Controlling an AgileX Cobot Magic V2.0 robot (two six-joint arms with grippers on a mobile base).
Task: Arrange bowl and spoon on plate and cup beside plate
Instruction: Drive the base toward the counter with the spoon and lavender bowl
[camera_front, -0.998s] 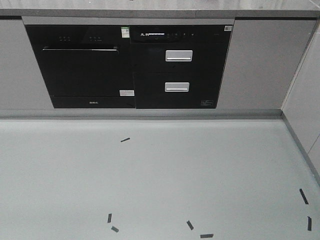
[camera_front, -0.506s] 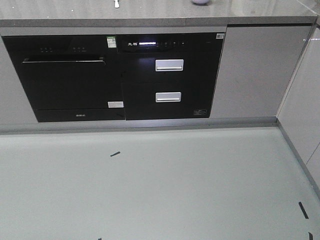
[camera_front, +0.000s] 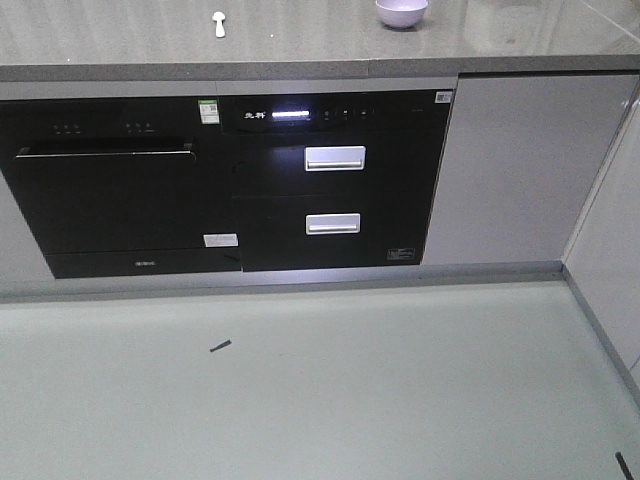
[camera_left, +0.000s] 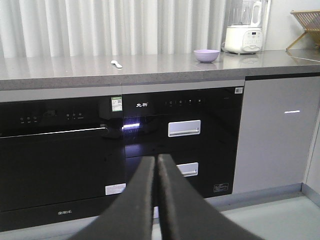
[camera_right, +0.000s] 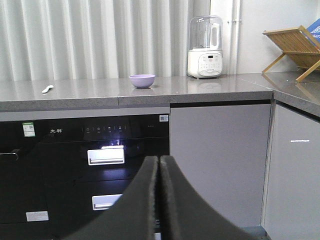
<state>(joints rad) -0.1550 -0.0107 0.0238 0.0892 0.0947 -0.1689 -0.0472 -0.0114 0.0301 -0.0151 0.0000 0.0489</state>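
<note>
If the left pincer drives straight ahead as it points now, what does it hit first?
Most likely the black drawer unit, near its lower handle, well below the countertop. The left pincer is shut and aimed under the bowl and spoon; depth is hard to judge.

L hand, R hand: matte black, smooth wedge-shaped fingers, tapering twd tips.

- We see a grey stone countertop that turns a corner at right.
- Under it we have a black built-in appliance and, beside it, a two-drawer unit with silver handles and a lit display.
- Next right is a grey cabinet door.
- On the counter we spot a white blender and a wooden rack, with a white curtain behind.
- We count two black tape strips on the pale floor.
</note>
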